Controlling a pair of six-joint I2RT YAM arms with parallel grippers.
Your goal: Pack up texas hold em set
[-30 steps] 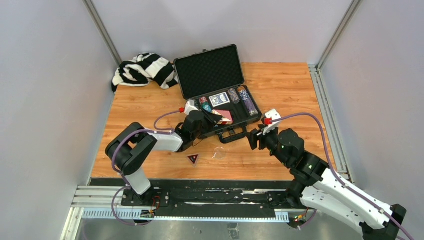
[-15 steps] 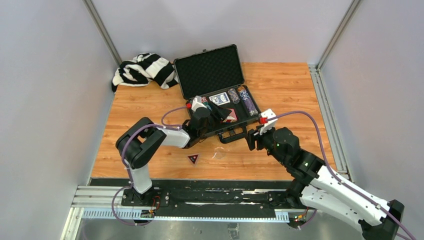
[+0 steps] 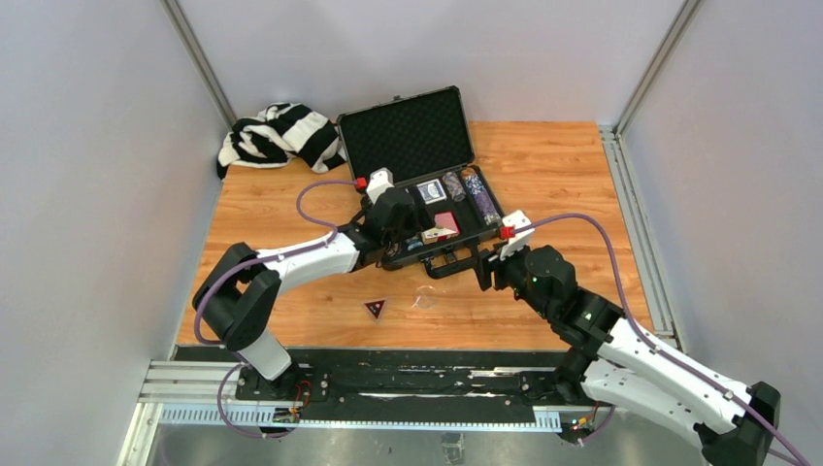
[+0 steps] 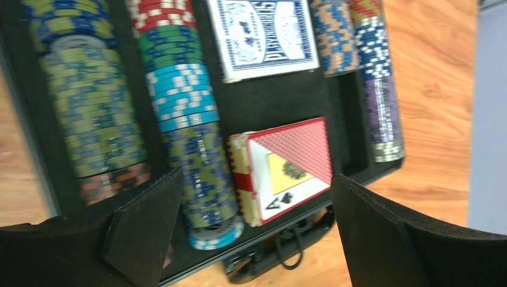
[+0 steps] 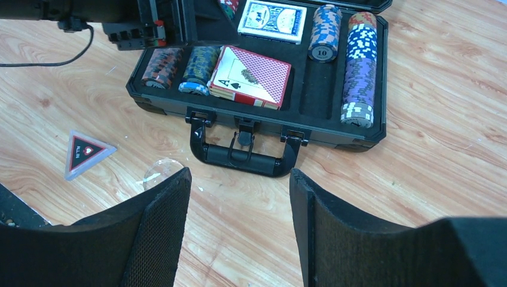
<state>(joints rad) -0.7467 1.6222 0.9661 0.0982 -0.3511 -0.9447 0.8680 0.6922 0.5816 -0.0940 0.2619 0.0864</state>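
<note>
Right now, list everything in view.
case: one, black, open on the wooden table
chip rows: four, multicoloured, in the case's slots
blue-backed deck: one, blue, far middle slot
red-backed deck: one, red, near middle slot
triangular marker: one, black and red, table before the case
clear disc: one, transparent, beside the marker
striped cloth: one, black and white, far left of table
left gripper: one, black, open over the case
right gripper: one, black, open before the case
</note>
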